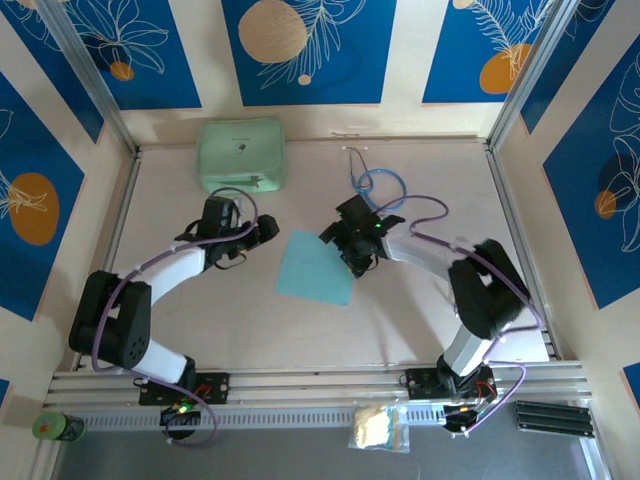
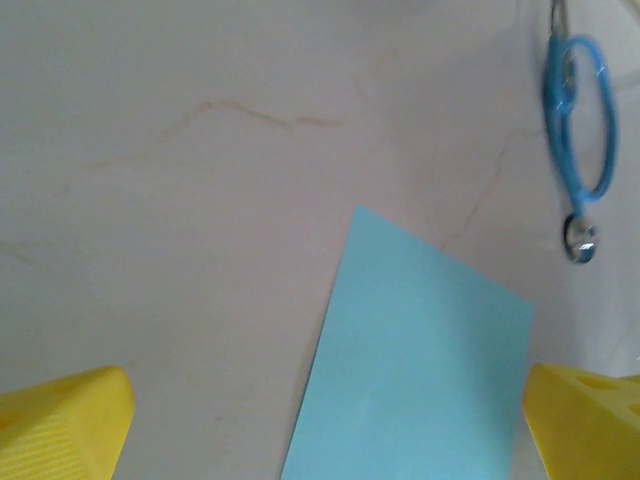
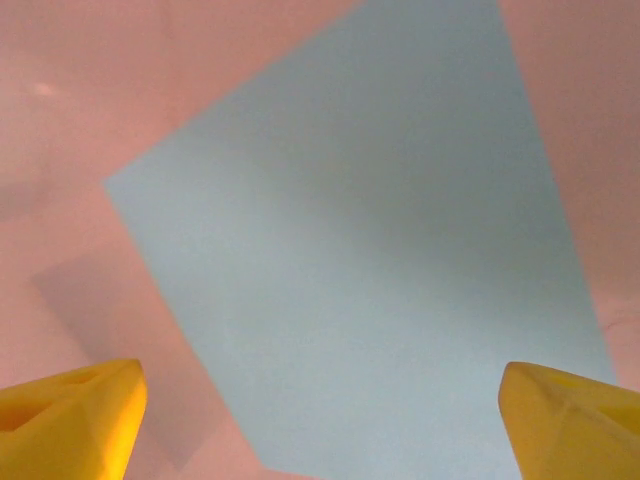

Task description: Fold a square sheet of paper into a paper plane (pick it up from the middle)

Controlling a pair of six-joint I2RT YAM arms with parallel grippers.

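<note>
Yellow fingertips of the right gripper (image 3: pixel 320 415) stood wide apart, grasping nothing. It was poised over the square sheet of paper (image 3: pixel 370 260), which lay flat on the pale table (image 1: pixel 300 330) between the two arms. The left gripper (image 1: pixel 262 232) was likewise spread and empty, just beside the sheet's left corner. To my eye the work stood at its very first step: the sheet had not yet been lifted and showed no crease. The next move would call for a gripper to come down on the sheet's middle and pinch the thin paper up without sliding it. I counted one sheet, two grippers, one blue-tubed stethoscope (image 1: pixel 378 185) and one mint-green case (image 1: pixel 241 153), both farther back.
</note>
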